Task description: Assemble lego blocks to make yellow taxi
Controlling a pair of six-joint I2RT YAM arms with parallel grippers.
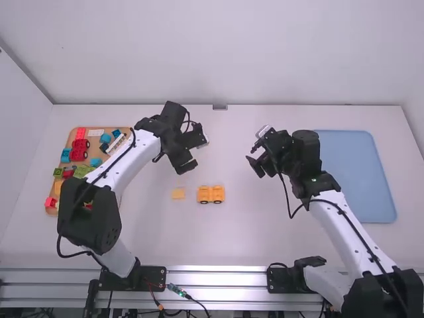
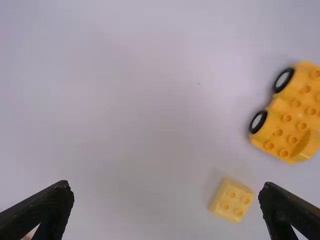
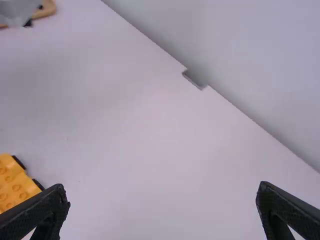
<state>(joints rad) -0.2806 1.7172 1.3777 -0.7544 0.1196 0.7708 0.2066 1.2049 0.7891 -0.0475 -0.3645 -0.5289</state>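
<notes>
Closest to us, in the high view, the right arm [image 1: 387,291] stands on the near right side of the yellow car [image 1: 211,194], its base by a metal rail [image 1: 218,278]. We take the car as landmark for all places. It sits upright on the white desk [image 1: 232,238], wheels down, with two black-tyred wheels along its near side; the left wrist view shows studs on its top.

Small yellow block [image 1: 178,193]: just left of the car, apart from it, flat on the desk, stud side up. We count four studs on it in the left wrist view. Block and car are not joined.

Left end effector [image 1: 197,152]: beyond the car and a little to its left, raised over the desk. We record its fingers as spread.

Right end effector [image 1: 256,163]: beyond the car and to its right, also raised. We record its fingers as spread.

Well left of the car we note a wooden tray [image 1: 50,211] of mixed blocks: red, blue, green, white. The left arm [image 1: 122,163] slants across part of it. Well right of the car, behind the right arm, lies a light blue mat [image 1: 358,172]. Far beyond the car, a small grey bracket [image 1: 220,106] sits at the desk's back edge, against the wall [image 1: 225,53].
</notes>
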